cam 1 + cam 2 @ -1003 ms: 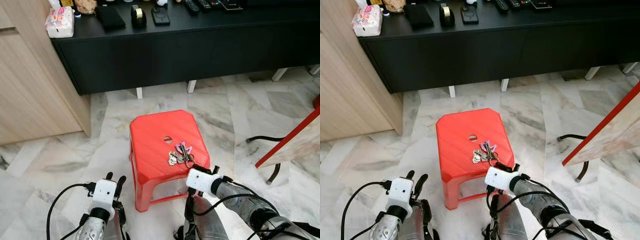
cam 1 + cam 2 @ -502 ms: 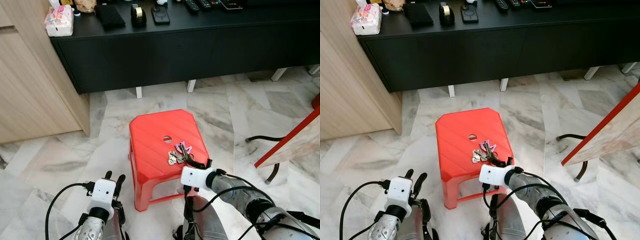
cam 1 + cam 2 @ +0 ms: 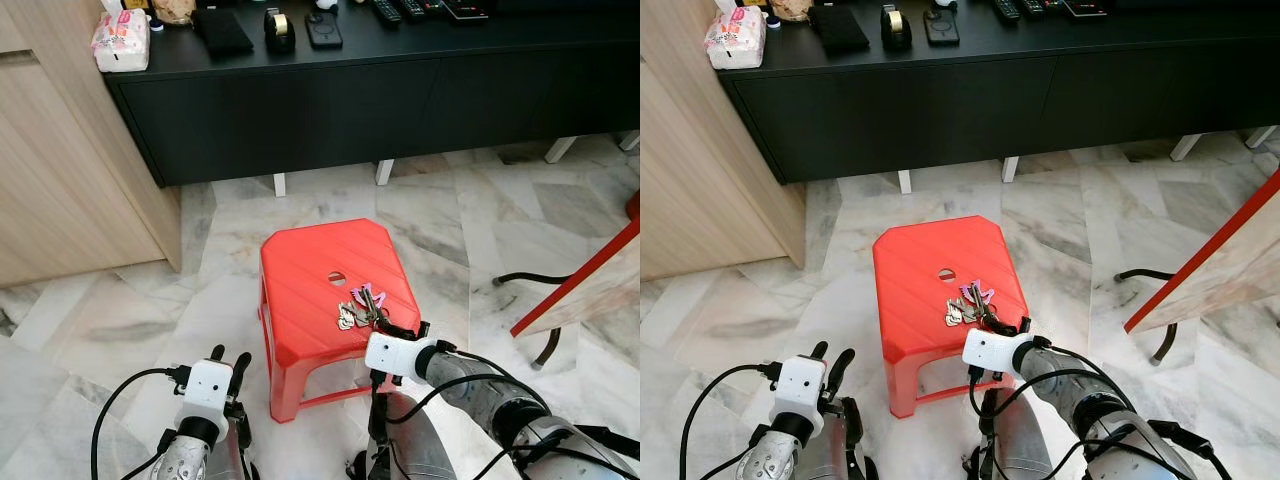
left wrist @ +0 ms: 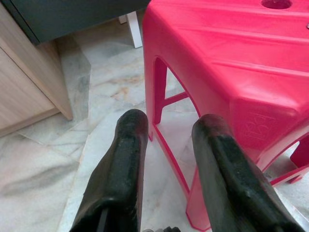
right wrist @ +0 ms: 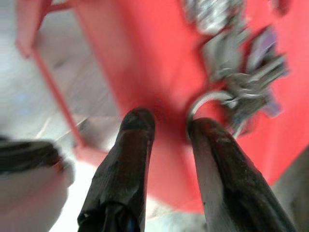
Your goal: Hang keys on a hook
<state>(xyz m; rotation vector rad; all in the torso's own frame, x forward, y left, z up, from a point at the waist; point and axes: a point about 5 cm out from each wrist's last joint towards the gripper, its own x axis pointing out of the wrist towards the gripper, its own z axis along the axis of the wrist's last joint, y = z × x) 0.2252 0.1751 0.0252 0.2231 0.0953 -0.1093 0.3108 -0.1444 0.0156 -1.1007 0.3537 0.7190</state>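
Marble floor is carrying a red stool (image 3: pixel 320 270), keys (image 3: pixel 362 307) lying near its front edge. Right pincer (image 5: pixel 166 125) is reaching in, fingers narrowly parted beside the ring, gripping nothing. Next, I'd judge, it needs closing on that ring. Left pincer (image 4: pixel 166 126) is idling, parted.

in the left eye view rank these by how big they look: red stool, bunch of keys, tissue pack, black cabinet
1. black cabinet
2. red stool
3. tissue pack, though it sits farther off
4. bunch of keys
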